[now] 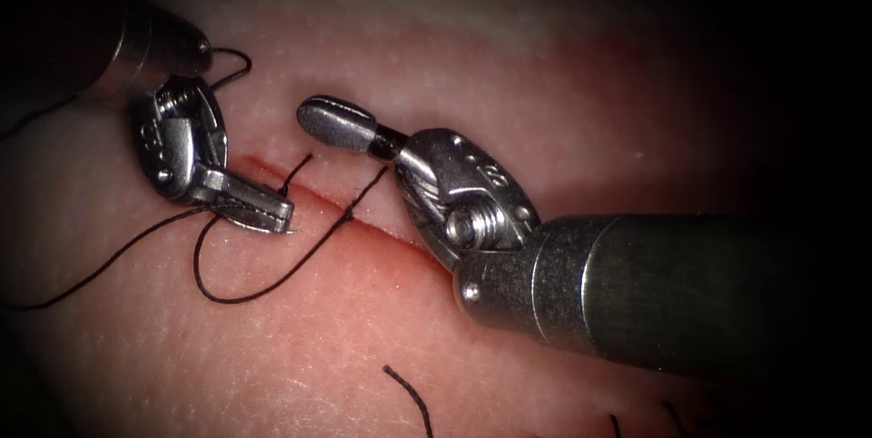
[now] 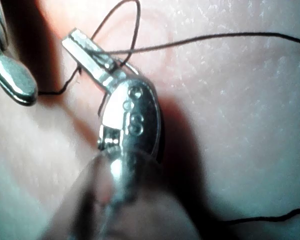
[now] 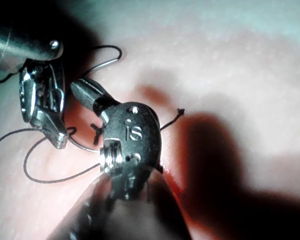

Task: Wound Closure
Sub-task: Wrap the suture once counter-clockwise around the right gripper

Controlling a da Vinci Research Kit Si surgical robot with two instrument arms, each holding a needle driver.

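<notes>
Pale pink tissue (image 1: 563,65) spans the endoscope view; we see open room at upper right and along the bottom, where a cut thread end (image 1: 411,394) lies. Cut (image 1: 309,197) runs diagonally thru the centre w/ red fluid (image 1: 381,238) along it. Thread (image 1: 245,297) loops below the cut and trails off to the left edge; a knot sits on the cut. Left tool (image 1: 259,204), at centre left, has its jaws pressed together, pinching the needle at the cut's left end. Right tool (image 1: 338,122), entering from the right, jaws closed, holds nothing, tip hanging just above the cut. We can pick out the needle in the left tool's jaws.
</notes>
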